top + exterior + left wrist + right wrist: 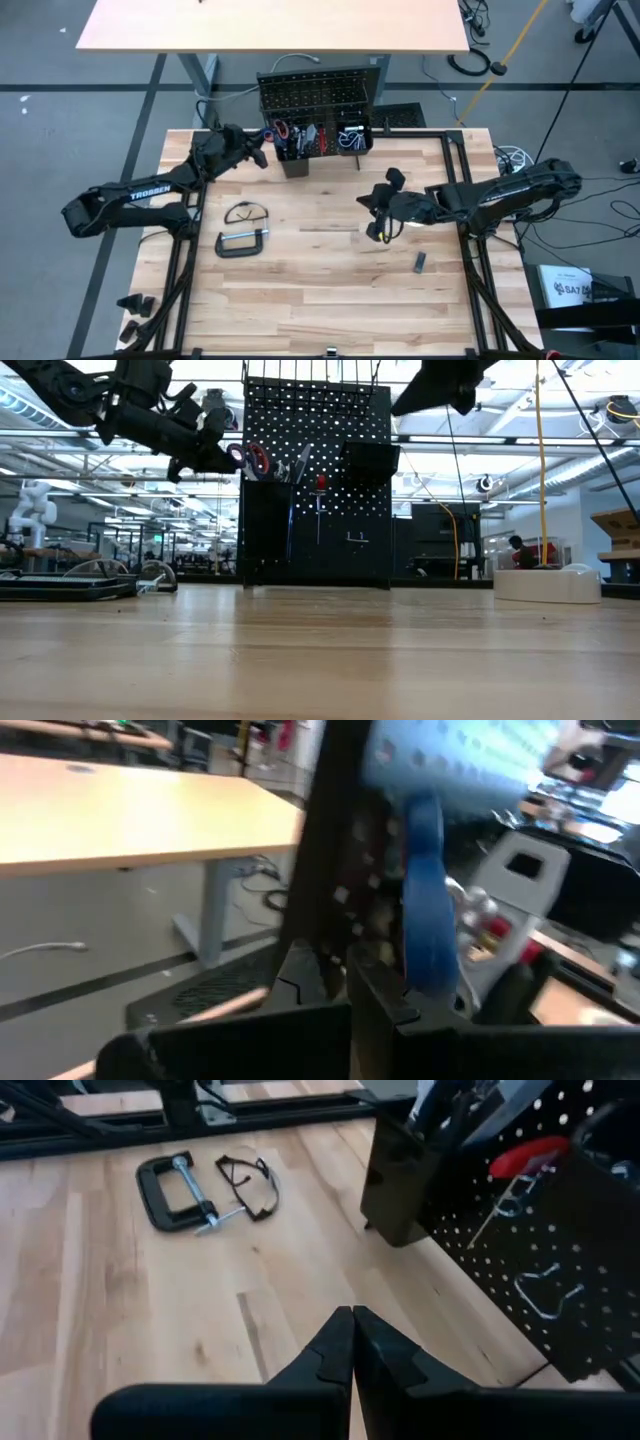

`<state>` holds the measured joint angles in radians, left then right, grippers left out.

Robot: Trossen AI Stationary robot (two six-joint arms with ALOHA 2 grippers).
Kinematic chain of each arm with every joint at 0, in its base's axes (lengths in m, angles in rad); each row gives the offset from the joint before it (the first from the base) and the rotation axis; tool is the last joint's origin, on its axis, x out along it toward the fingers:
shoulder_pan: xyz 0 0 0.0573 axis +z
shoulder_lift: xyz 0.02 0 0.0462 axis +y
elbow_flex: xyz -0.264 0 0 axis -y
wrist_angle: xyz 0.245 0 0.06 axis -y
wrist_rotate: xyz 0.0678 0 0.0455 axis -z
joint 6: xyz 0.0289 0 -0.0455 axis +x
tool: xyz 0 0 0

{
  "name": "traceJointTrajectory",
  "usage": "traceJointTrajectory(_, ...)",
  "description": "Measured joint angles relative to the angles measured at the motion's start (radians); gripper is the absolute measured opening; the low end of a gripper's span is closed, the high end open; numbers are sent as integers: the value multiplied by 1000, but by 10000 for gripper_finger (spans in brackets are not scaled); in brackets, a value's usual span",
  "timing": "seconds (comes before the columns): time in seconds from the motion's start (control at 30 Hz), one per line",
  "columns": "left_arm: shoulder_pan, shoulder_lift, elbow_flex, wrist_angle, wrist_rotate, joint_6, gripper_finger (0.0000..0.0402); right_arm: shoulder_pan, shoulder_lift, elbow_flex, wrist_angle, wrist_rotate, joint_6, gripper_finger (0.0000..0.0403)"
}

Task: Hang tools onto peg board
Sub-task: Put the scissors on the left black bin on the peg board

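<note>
Pegboard: upright black perforated metal peg board is standing at twelve o'clock on the pale wooden table, facing six o'clock.
Left tool: left tool is hovering at the board's nine-o'clock edge, fingers pressed together; the left wrist view is showing a blue handle-like shape just ahead of it, but whether it is being pinched I cannot tell.
Right tool: right tool is hanging over mid-table toward three o'clock, fingers pressed together on nothing.
Loose tools: black metal C-clamp is lying with its screw running nine-to-three; clear-lensed safety glasses are lying just beside it on the twelve-o'clock side. Both are sitting at nine o'clock from the right tool, well apart, and nearer the left arm.
Small dark piece: is resting near the right tool, toward five o'clock.
Bins: black bins on the board's face are holding red-handled scissors and other tools I cannot identify.
Hanging: red-handled screwdriver is sitting on the board's face.
</note>
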<state>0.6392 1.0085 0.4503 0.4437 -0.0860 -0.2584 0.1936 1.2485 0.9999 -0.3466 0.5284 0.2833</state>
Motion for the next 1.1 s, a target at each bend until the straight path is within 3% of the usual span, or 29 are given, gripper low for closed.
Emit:
traceJointTrajectory(0.23, -60, 16, 0, -5, 109, 6, 0, 1, -14, -22, 16, -3, 0, 0)
traceJointTrajectory(0.43, -110, 12, 0, -20, 122, 9, 0, 1, -14, -22, 23, -2, -3, 0)
traceJointTrajectory(0.8, -116, 2, 0, -115, -34, 38, 0, 1, -14, -22, 29, -1, 1, 0)
traceJointTrajectory(0.97, -116, -4, 0, -129, -40, 62, 0, 1, -14, -22, 19, -2, 10, 0)
traceJointTrajectory(1.1, -116, -52, 0, -175, -40, 63, 0, 1, -14, -21, -72, -2, 131, 0)
